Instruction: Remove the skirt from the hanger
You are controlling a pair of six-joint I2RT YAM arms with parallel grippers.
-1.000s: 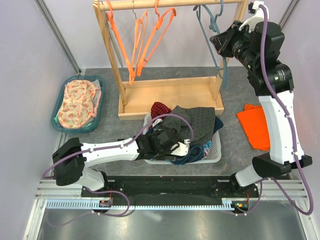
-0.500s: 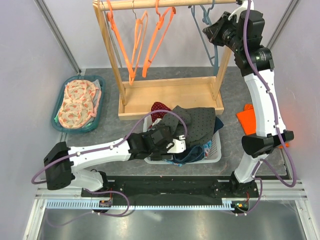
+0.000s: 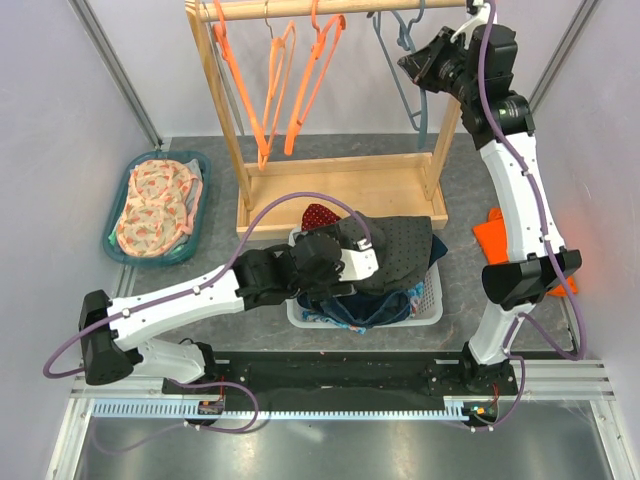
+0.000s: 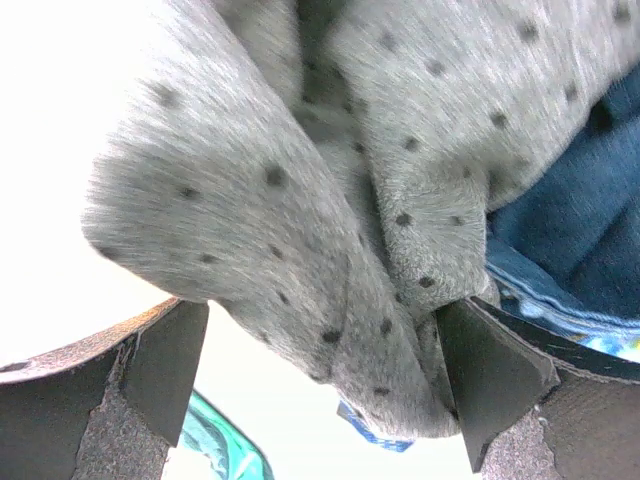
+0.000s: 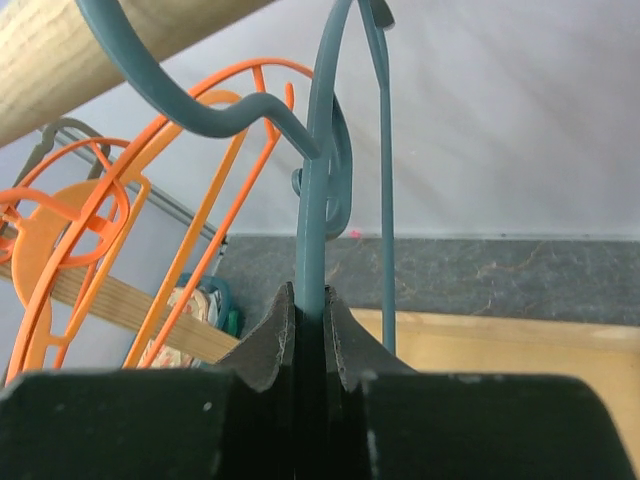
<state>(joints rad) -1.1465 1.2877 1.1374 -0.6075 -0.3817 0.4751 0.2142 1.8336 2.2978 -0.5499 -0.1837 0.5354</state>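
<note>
The grey dotted skirt (image 3: pixel 400 245) lies on top of the clothes in the white laundry basket (image 3: pixel 432 306). My left gripper (image 3: pixel 366 262) is over it at the skirt's left edge. In the left wrist view its jaws stand wide apart with a fold of the skirt (image 4: pixel 330 200) between them, against the right finger (image 4: pixel 490 375). My right gripper (image 3: pixel 420 66) is raised at the right end of the rack's wooden rod (image 3: pixel 330 8) and is shut on the bare teal hanger (image 3: pixel 412 100). In the right wrist view the hanger (image 5: pixel 322 190) hooks over the rod (image 5: pixel 60 60).
The wooden rack (image 3: pixel 340 190) stands behind the basket, with several orange hangers (image 3: pixel 285 80) on its rod. A teal basin (image 3: pixel 113 228) with patterned cloth is at the left. An orange cloth (image 3: pixel 495 238) lies right of the basket.
My left arm has moved up over the basket, at the skirt. My right arm has carried the teal hanger left and down to the rod.
</note>
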